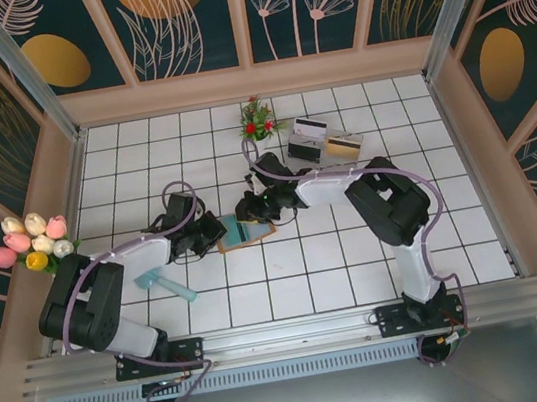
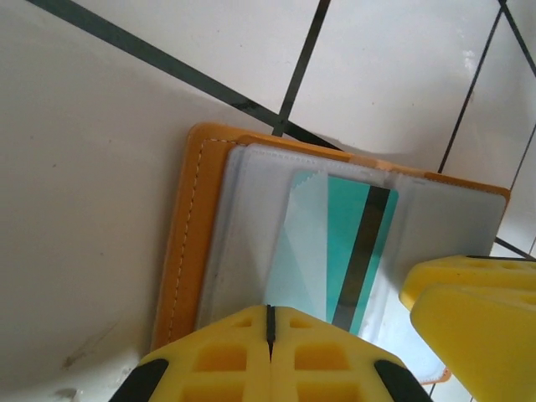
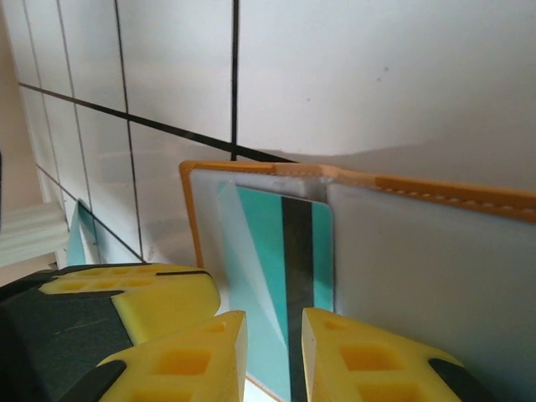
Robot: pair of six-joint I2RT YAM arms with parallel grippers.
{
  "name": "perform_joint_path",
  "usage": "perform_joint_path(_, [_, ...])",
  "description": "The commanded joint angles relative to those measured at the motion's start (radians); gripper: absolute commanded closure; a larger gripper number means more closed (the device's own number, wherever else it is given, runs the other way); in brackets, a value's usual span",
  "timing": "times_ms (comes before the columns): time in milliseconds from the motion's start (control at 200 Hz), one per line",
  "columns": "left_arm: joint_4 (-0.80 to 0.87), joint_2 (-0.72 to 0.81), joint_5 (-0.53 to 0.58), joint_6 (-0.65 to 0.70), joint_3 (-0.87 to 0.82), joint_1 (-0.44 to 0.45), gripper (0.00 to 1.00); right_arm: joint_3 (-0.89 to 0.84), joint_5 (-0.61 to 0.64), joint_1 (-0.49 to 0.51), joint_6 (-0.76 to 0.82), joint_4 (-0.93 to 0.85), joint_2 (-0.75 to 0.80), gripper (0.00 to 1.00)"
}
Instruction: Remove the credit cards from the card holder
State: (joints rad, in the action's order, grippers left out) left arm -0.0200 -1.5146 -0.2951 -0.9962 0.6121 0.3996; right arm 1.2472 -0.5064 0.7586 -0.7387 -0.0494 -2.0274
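Pastel tulips (image 1: 32, 242) at left wall, red-flowered sprig (image 1: 257, 124), clear tray (image 1: 326, 144) beside it, white tiled table (image 1: 358, 258)

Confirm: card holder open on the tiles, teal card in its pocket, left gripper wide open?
No: the left gripper is shut, jaws pressed together, as the left wrist view shows. The card holder is open, teal credit card in its pocket.

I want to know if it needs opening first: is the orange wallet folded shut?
No, the left wrist view shows the wallet lying open, its clear pockets facing up with a teal card in one.
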Motion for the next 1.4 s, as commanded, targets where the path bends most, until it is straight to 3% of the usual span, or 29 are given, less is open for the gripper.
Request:
perform_joint_path(0, [0.024, -0.028, 0.017, 0.008, 0.018, -0.004, 0.94, 0.029, 0.038, 0.003, 0.013, -0.069, -0.033, 0.74])
perform_joint_path(330, [0.042, -0.032, 0.052, -0.035, -0.054, -0.005, 0.97, 0.058, 0.121, 0.020, 0.058, -0.186, -0.078, 0.70])
perform_joint_path(621, [0.046, -0.043, 0.051, -0.026, -0.069, -0.004, 0.98, -0.015, -0.076, 0.009, 0.066, 0.003, -0.085, 0.71])
perform_joint_path(906, [0.061, -0.045, 0.063, -0.019, -0.065, -0.004, 0.97, -0.077, -0.124, -0.034, 0.105, 0.073, -0.050, 0.81])
perform_joint_path(1056, [0.072, -0.044, 0.072, -0.018, -0.066, -0.004, 0.95, -0.091, -0.102, -0.056, 0.127, 0.072, -0.027, 0.95])
perform_joint_path(1391, [0.081, -0.029, 0.080, -0.019, -0.072, -0.004, 0.94, -0.153, -0.062, -0.122, 0.220, 0.025, 0.096, 1.00])
